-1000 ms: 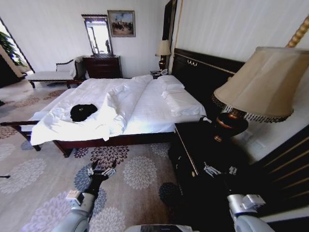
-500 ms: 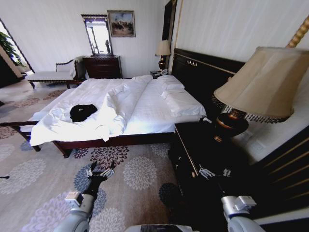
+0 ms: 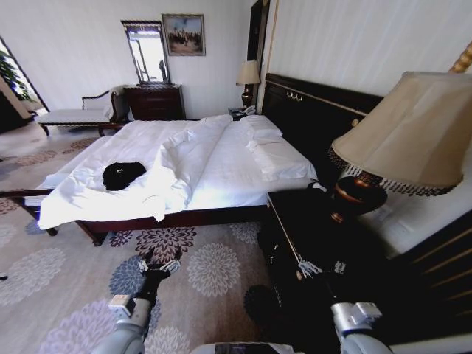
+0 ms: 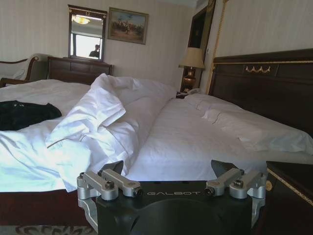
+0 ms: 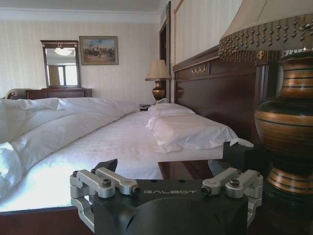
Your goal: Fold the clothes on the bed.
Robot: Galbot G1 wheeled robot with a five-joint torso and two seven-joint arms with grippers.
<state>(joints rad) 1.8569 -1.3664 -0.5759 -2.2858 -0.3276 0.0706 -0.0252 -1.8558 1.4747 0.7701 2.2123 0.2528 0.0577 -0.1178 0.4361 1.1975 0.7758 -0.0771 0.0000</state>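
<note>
Carpet point(image 3: 66, 280) with large flower patterns lay under the left gripper point(image 3: 158, 265), which hung low in front of the robot, well short of the bed point(image 3: 228, 166). In the left wrist view the left gripper point(image 4: 168, 171) had its fingers point(image 4: 115, 169) spread wide apart, with nothing between them and nothing touching them; the rumpled white duvet point(image 4: 93, 112) showed beyond the gap. The clothes point(image 3: 123, 174), a black bundle, lay on the white bedding near the foot of the bed, on the side nearer the robot, just beside the heaped fold of the duvet and well apart from both grippers. In the left wrist view the clothes point(image 4: 24, 113) sat dark against the sheet at the left edge. Farther right in the head view, the right gripper point(image 3: 318, 267) hung over the dark nightstand point(image 3: 310, 221) beside the bed's headboard point(image 3: 317, 110). In the right wrist view the right gripper point(image 5: 164, 169) also had its fingers point(image 5: 108, 166) spread wide and held nothing, pointing across the mattress toward the pillows point(image 5: 188, 129). At the far right a table lamp point(image 3: 413, 133) with a beige shade stood on the nightstand, close to the right gripper but not touching it.
</note>
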